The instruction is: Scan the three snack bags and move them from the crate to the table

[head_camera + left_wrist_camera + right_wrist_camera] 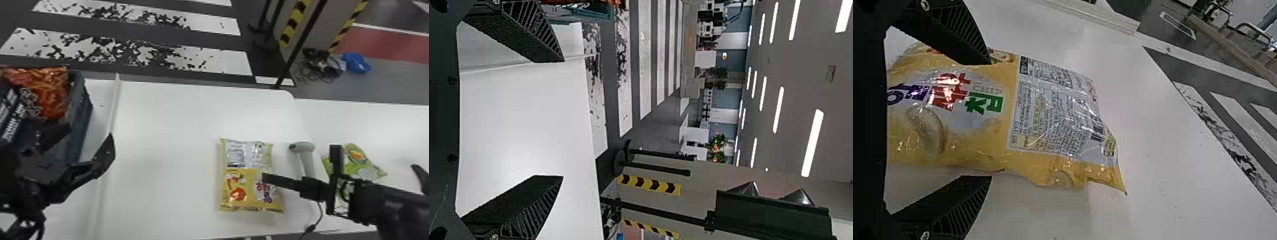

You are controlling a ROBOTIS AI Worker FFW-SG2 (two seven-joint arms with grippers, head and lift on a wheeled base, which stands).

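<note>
In the head view my left gripper (85,143) is beside the crate (76,118); its fingers stand apart, likewise in the left wrist view, where the open gripper (563,119) holds nothing. An orange-red snack bag (52,92) is in the crate. A yellow snack bag (247,178) lies flat on the white table, with my right gripper (284,182) over its right side. The right wrist view has that gripper (990,120) open across the yellow bag (998,135). A grey scanner (303,148) and a green snack bag (357,161) lie farther right.
White lettering (12,118) is on the crate. A raised strip (113,105) runs along the white table (166,127) near the crate. Behind the far edge rises a black pole (297,51); a cable (314,223) hangs below the right wrist.
</note>
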